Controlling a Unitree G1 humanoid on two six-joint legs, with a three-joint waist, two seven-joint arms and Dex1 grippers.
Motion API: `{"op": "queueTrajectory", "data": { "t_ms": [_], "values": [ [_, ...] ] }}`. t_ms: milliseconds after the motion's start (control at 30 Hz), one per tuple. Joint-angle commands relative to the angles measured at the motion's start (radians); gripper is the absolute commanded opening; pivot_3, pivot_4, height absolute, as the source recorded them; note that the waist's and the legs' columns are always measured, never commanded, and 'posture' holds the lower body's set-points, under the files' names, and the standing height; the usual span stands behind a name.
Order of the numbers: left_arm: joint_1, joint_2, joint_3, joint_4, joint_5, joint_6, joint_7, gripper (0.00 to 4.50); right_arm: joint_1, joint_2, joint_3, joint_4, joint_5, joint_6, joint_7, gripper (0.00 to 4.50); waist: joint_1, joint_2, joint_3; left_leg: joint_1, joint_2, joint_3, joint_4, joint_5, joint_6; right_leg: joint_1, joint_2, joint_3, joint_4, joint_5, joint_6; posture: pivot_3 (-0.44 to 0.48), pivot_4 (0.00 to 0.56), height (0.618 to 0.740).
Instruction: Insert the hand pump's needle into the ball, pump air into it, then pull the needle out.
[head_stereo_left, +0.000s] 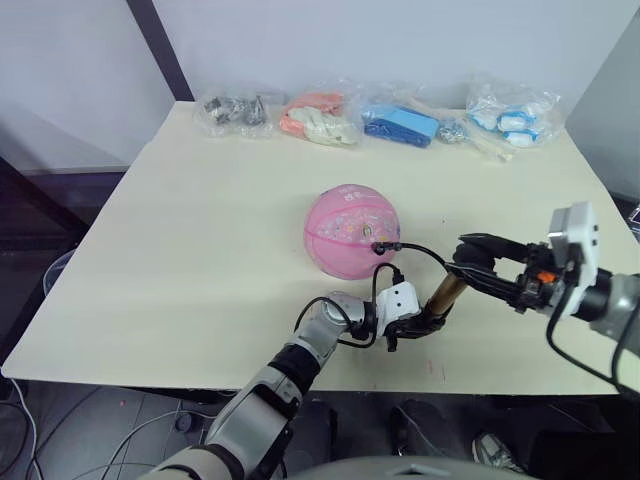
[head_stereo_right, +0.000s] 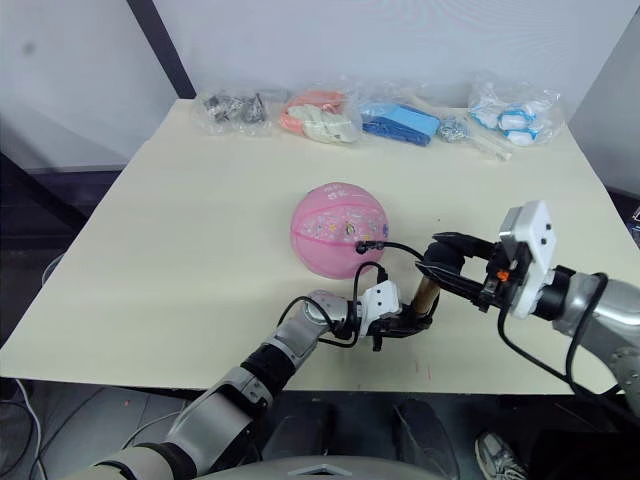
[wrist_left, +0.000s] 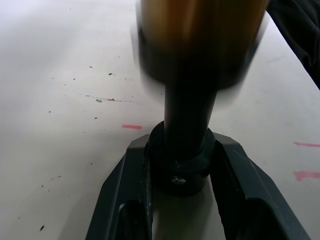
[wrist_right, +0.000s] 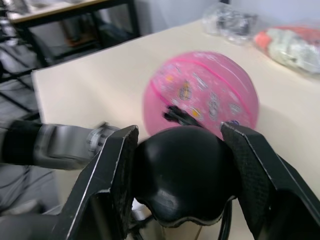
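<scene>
The pink ball (head_stereo_left: 350, 228) rests mid-table. The hand pump's bronze tube (head_stereo_left: 445, 296) leans just right of it, tilted up to the right. My left gripper (head_stereo_left: 412, 326) is shut on the pump's black lower end (wrist_left: 182, 165), low over the table. My right gripper (head_stereo_left: 478, 262) is shut on the pump's black handle (wrist_right: 182, 175) at the upper end. The thin black hose (head_stereo_left: 420, 252) arcs from the pump to the ball's right side. There the needle's black fitting (head_stereo_left: 382, 246) sits against the ball; the metal pin itself is hidden.
Several clear plastic bags line the far edge of the cream table (head_stereo_left: 200, 250): one with dark parts (head_stereo_left: 235, 112), an orange-and-white one (head_stereo_left: 320, 120), a blue one (head_stereo_left: 400, 125), and a blue-and-white one (head_stereo_left: 512, 115). The pump stands close to the table's front edge.
</scene>
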Motion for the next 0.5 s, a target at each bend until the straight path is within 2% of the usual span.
{"op": "queueTrajectory", "data": {
  "t_ms": [33,200,500],
  "values": [
    [0.027,0.025,-0.007,0.056,0.033,0.062,0.004,1.1,0.065,0.022,0.111,0.072,-0.132,-0.004,0.006,2.3,-0.001,0.0,0.0,0.001,0.0,0.001,0.0,0.0,0.0,0.001,0.0,0.001,0.0,0.0,0.001,0.0,0.15,0.74],
    [0.03,0.026,-0.001,0.053,0.029,0.067,0.0,1.1,0.06,0.037,0.109,0.051,-0.143,-0.009,0.005,2.3,-0.002,-0.001,-0.001,0.01,0.001,0.001,-0.003,0.0,0.0,0.008,0.0,0.001,-0.002,-0.002,0.003,0.0,0.15,0.74],
    [0.039,0.026,0.002,0.049,0.022,0.06,-0.006,1.1,-0.012,-0.066,-0.137,-0.041,0.093,0.102,0.028,2.3,0.003,0.003,0.005,0.009,0.001,0.0,-0.004,0.0,0.0,0.01,-0.001,0.0,-0.004,-0.002,0.003,0.0,0.15,0.74]
  ]
}}
